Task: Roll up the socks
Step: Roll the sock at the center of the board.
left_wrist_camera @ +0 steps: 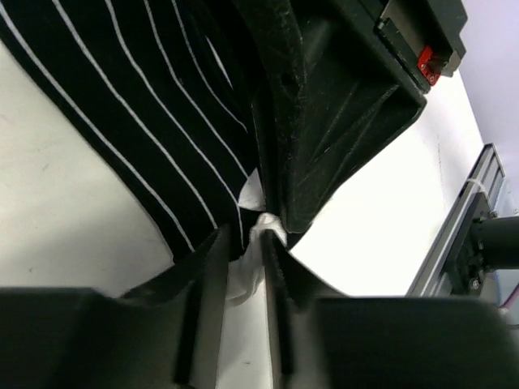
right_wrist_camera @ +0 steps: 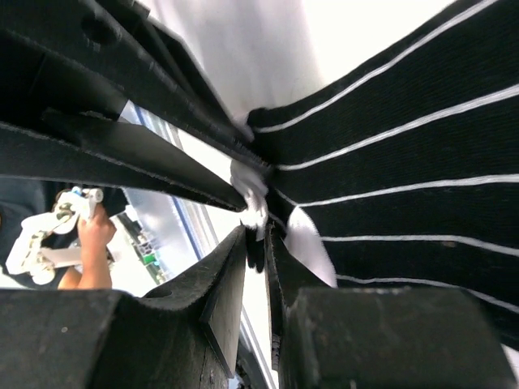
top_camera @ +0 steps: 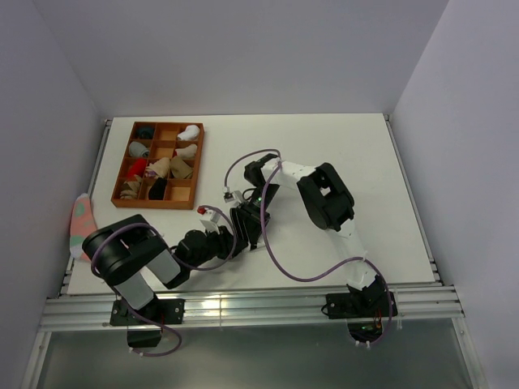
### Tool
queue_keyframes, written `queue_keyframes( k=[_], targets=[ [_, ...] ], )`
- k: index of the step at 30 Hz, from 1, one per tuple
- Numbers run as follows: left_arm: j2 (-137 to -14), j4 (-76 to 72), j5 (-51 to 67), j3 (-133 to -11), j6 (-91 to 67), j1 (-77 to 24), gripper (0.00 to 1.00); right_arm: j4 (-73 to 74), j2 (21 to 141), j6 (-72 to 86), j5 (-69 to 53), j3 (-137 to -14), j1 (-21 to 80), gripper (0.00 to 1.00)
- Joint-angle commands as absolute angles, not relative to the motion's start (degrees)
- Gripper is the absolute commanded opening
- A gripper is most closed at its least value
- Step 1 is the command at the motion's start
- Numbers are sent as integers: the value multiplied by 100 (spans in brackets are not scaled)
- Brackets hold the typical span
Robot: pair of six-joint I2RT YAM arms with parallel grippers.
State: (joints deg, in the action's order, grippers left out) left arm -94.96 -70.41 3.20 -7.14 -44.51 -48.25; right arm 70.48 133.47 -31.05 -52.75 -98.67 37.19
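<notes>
Cloth crowds both wrist views, and much of it runs off the edges. The striped sock (left_wrist_camera: pixel 154 113), black with thin white lines, is cut off at the top and left of my left wrist view and at the right of my right wrist view (right_wrist_camera: pixel 405 211). I cannot see its full outline or whether any of it is rolled. From above it is lost under the two grippers, which meet tip to tip near the middle of the table (top_camera: pixel 324 146); black cloth and black fingers cannot be told apart there.

My left gripper (left_wrist_camera: pixel 242 243) has its jaws drawn narrow on the sock's edge, with a white fold of cloth showing between the fingers. My right gripper (right_wrist_camera: pixel 258 231) is likewise pinched narrow on that edge from the opposite side, with white cloth bunched at its tips. Whether that white is lining or a hem I cannot tell. Each gripper blocks a good part of the other's view. The right one's dark housing fills the upper right of the left wrist view, and the left one's fingers cross the upper left of the right wrist view.

Well apart, toward the table's far left, sits a wooden tray (top_camera: pixel 199 166) of compartments holding white, red, tan and dark bundles (top_camera: pixel 188 131). A pink sock (top_camera: pixel 81 220) lies at the table's left edge by the wall. Purple cables (top_camera: pixel 276 251) loop over the arms.
</notes>
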Motion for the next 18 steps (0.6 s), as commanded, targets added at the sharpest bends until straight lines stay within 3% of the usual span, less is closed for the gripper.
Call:
queue_keyframes(
  k=[1, 6, 9, 13, 18],
  targets=[
    [-9641, -7261, 396, -852, -4649, -4869, 25, 6821, 13202, -2953, -5177, -9985, 3683, 22],
    [-9642, -6505, 168, -1002, -4781, -4922, 8, 6417, 12877, -2664, -4887, -9756, 3683, 25],
    [-9536, -6005, 89, -1081, -4851, -4966, 4, 6136, 12578, -2558, -4676, -9589, 3683, 28],
    [-9352, -5345, 26, -1186, -4965, -4992, 0, 5644, 11955, -2461, -4351, -9230, 3648, 42],
    [-9088, -4432, 26, -1353, -5150, -4992, 0, 5055, 11199, -2540, -3833, -8720, 3533, 45]
  ],
)
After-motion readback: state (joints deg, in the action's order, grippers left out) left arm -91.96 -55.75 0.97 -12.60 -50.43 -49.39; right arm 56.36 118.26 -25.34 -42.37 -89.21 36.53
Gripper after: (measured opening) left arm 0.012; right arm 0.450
